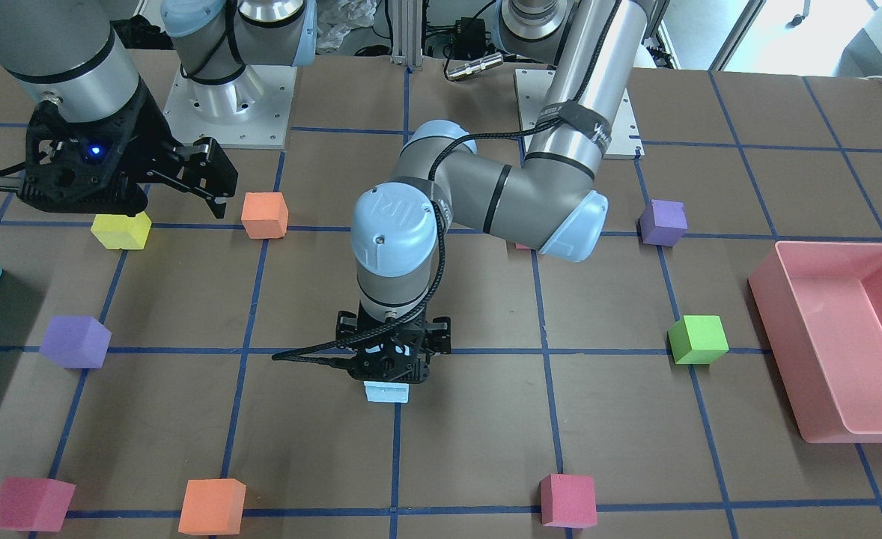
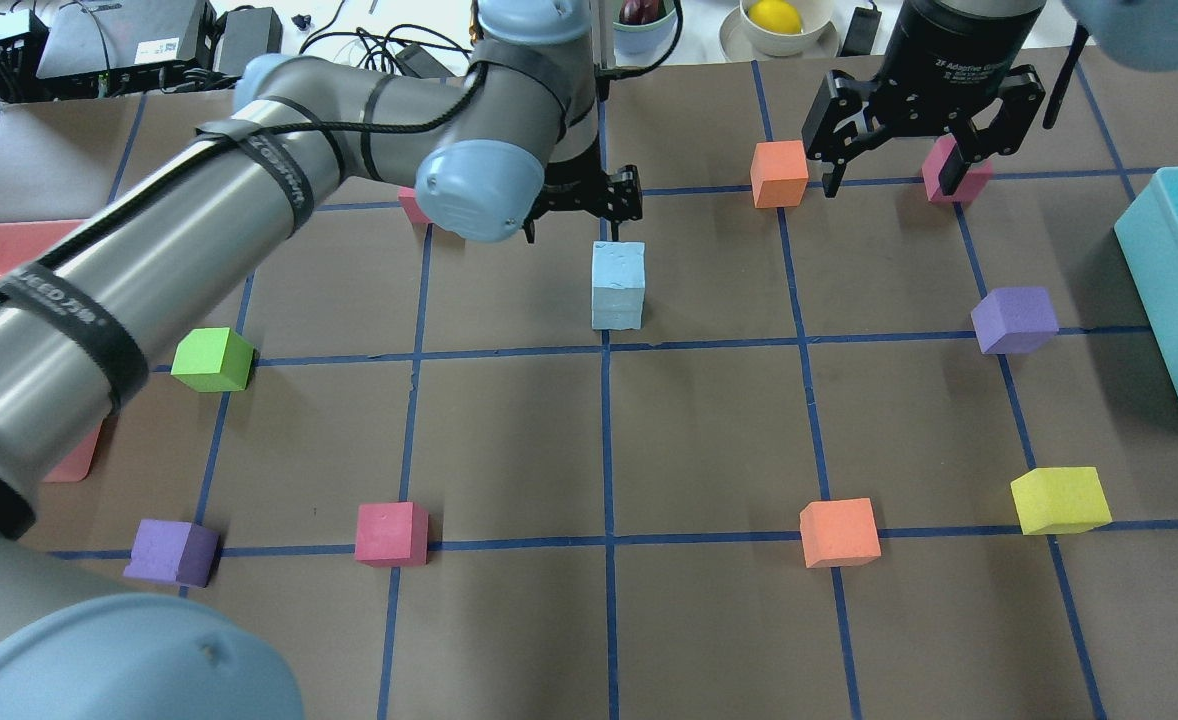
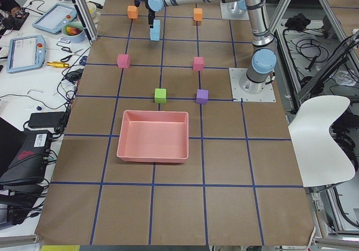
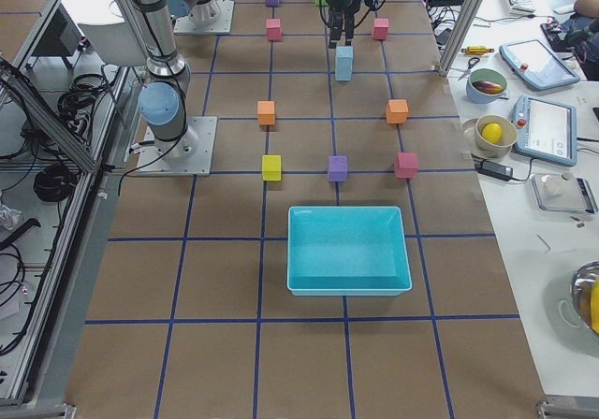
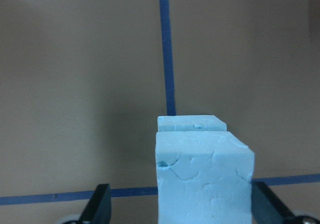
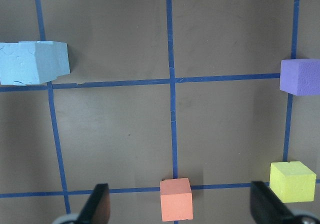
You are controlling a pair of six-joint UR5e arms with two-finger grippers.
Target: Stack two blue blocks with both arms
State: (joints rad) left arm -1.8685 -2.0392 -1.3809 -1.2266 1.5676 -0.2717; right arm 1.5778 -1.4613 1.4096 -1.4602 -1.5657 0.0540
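The two pale blue foam cubes (image 2: 617,285) sit one on top of the other, about in the middle of the brown table (image 2: 509,450), right on a blue tape line; the top cube (image 2: 619,262) sits a tiny bit off from the bottom cube (image 2: 617,310).

The left arm's black two-finger gripper (image 1: 387,374) hangs just over the pile; its jaws are wide apart and hold nothing; in the wrist view its fingers (image 5: 100,206) show on each side of the top cube; I cannot tell if one touches it.

The right arm's black two-finger gripper (image 2: 891,185) hangs high over the robot's right half of the table, well apart from the pile; its jaws are wide apart too and hold nothing; an orange foam cube (image 6: 176,199) and a yellow foam cube (image 6: 292,181) lie below it.

A big teal plastic bin (image 2: 1174,300) sits by the table's right end; a pink plastic bin (image 1: 834,337) sits by the left end.
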